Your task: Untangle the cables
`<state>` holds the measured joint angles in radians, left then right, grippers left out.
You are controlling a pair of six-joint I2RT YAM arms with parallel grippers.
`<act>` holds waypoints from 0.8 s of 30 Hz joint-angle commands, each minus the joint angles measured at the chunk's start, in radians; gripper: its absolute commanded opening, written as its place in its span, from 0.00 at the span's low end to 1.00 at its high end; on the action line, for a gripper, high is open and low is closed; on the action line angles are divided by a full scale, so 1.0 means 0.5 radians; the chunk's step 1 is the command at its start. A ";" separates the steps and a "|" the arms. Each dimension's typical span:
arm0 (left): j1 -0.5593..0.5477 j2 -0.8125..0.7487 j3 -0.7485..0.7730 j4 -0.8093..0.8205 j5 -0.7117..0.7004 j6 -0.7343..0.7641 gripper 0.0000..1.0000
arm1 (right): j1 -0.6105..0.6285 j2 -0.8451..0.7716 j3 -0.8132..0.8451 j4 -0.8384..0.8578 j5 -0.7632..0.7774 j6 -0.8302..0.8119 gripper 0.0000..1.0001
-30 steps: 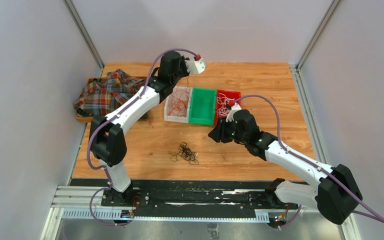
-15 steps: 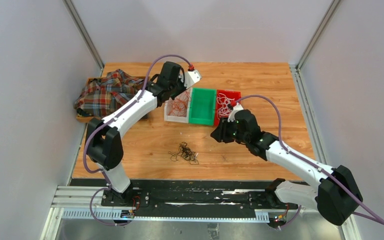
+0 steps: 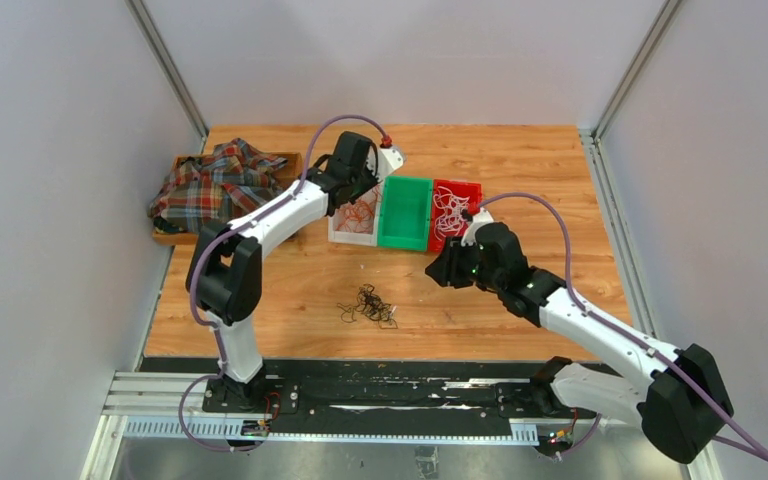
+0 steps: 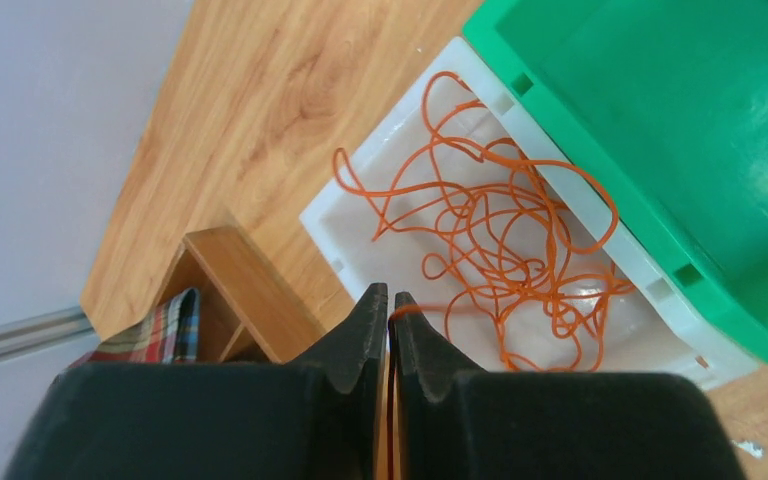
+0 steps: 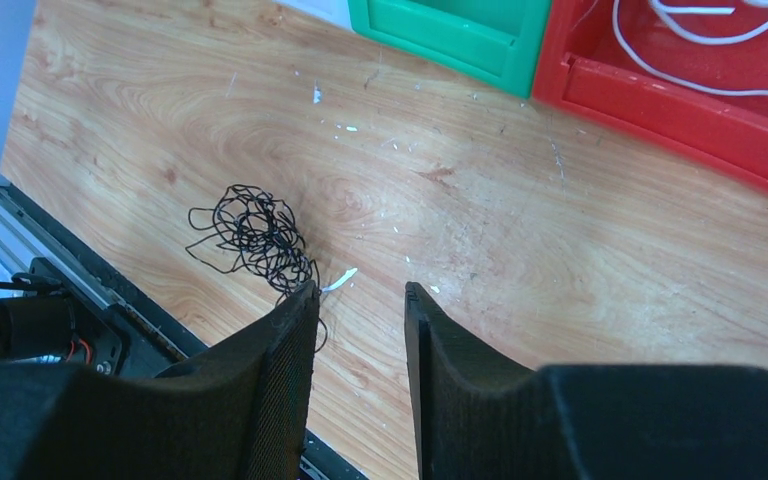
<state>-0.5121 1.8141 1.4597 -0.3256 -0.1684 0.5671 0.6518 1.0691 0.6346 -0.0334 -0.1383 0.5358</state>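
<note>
An orange-red cable [image 4: 505, 245] lies in loose loops in the white bin [image 4: 352, 215], also seen from above [image 3: 360, 210]. My left gripper [image 4: 390, 298] is shut on one strand of it, just above the bin's far-left corner. A white cable [image 3: 450, 210] lies in the red bin [image 3: 465, 188]; it also shows in the right wrist view [image 5: 700, 40]. A dark black-brown cable [image 3: 368, 303] lies bunched on the table; it also shows in the right wrist view [image 5: 255, 235]. My right gripper [image 5: 358, 292] is open and empty, above bare wood right of that bunch.
A green bin [image 3: 405, 212] sits between the white and red bins. A plaid cloth [image 3: 210, 185] lies on a wooden box [image 3: 172, 236] at the left. Grey walls close in the left, right and back. A black rail [image 3: 380, 385] runs along the near edge.
My left gripper has come down and forward over the white bin, lowering the orange-red cable into it. My right arm has shifted slightly to the right.
</note>
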 commanded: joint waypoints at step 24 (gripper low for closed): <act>0.136 0.103 0.474 -0.692 0.812 0.308 0.83 | -0.064 -0.198 -0.044 -0.078 0.049 0.005 0.39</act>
<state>-0.4404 1.9377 1.6718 -0.5209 0.0612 0.7063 0.6380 0.9810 0.6270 -0.0593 -0.1211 0.5358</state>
